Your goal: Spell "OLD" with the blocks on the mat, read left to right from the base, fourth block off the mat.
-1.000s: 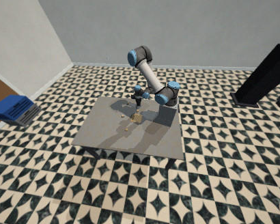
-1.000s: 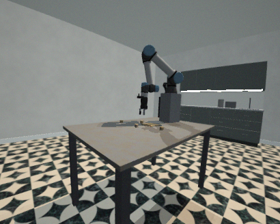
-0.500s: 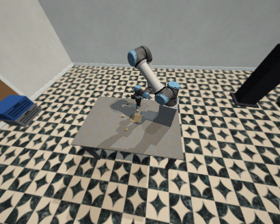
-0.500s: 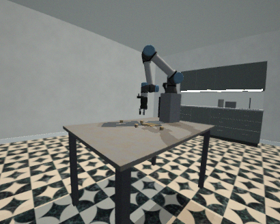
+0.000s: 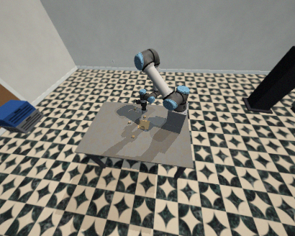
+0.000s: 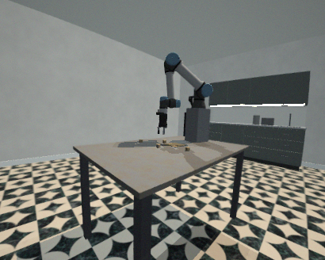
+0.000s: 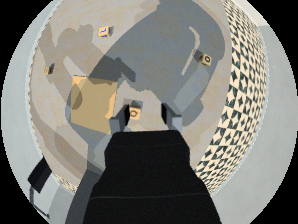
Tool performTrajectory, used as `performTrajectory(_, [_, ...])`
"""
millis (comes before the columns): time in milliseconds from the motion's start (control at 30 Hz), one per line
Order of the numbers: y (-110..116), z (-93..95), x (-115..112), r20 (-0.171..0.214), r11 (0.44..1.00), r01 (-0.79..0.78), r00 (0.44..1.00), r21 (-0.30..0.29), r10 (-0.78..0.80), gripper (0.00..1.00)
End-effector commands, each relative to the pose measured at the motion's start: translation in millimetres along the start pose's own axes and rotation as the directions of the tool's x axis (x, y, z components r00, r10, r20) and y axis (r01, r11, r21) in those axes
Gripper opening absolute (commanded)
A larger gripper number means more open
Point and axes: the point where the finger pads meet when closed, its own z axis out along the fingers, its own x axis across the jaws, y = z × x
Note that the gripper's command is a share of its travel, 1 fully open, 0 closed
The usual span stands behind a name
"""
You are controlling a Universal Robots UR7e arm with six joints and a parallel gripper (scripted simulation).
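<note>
The tool (image 7: 145, 117), fingers spread wide and holding nothing, hangs well above the bench (image 5: 106, 144); one small block (image 7: 136, 112) lies almost directly beneath it, just beside the tan mat (image 7: 93, 99), three others scattered farther off.

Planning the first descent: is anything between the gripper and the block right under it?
Nothing visible. The open, empty gripper hangs above the table, and in the wrist view the block shows in the gap between the fingers with only air between.
</note>
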Motion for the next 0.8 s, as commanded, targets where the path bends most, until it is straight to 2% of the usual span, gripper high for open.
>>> performTrajectory(0, [-13.8,3.8,15.0,-0.001,0.991,0.136,0.991,0.0,-0.136,1.0])
performTrajectory(400, [-41.7,9.1,48.3,-0.001,0.908,0.419,0.908,0.0,-0.419,1.0])
performTrajectory(467, [-41.7,9.1,48.3,-0.001,0.908,0.419,0.908,0.0,-0.419,1.0])
performTrajectory(767, [-63.5,9.4,77.7,-0.001,0.773,0.635,0.773,0.0,-0.635,1.0])
